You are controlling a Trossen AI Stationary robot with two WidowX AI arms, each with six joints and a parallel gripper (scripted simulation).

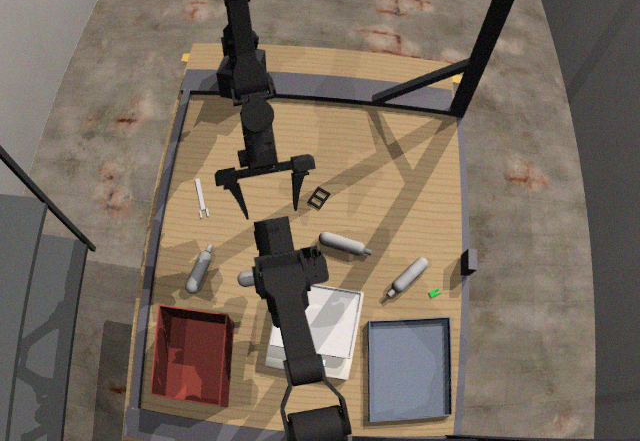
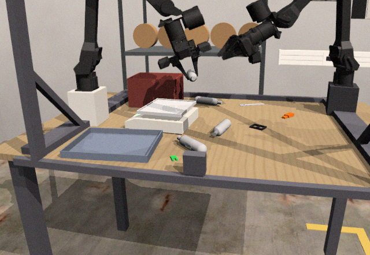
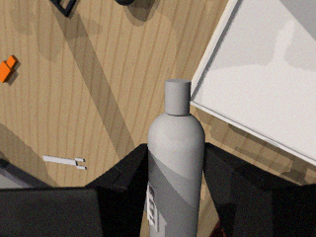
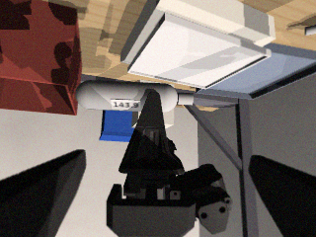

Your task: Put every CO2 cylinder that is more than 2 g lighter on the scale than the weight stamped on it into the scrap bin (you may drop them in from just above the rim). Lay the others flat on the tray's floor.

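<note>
Across the exterior view now: first up, the blue tray (image 1: 409,369) (image 2: 110,144) (image 4: 281,74), with no cylinder on its floor. Next, the red scrap bin (image 1: 192,353) (image 2: 152,91) (image 4: 39,49), behind the white scale (image 1: 336,322) (image 2: 167,108) (image 3: 262,64) (image 4: 197,49), nothing resting on the pan. Then a green piece (image 1: 434,293) (image 2: 174,158), flat on the wood near the first loose cylinder (image 1: 410,275) (image 2: 191,143). Up above, the left gripper (image 2: 191,73) (image 3: 174,150), pinching the held cylinder (image 1: 246,278) (image 2: 192,75) (image 3: 176,133) (image 4: 99,96) around its body, clear of the table, 143.9 on its label. Farther back, a darker-looking cylinder (image 1: 199,271) (image 2: 206,100) lying near the bin; closer in, another gray cylinder (image 1: 342,244) (image 2: 222,127), on its side between scale and black frame. Over to the right gripper (image 1: 271,213) (image 2: 220,55) (image 4: 168,155): fingers spread wide, nothing between, up in the air. Finally, a pale wrench (image 1: 200,198) (image 2: 251,104) (image 3: 61,160), the small black frame (image 1: 318,198) (image 2: 258,126) and an orange piece (image 2: 288,115) (image 3: 7,69), all down on the wood.
</note>
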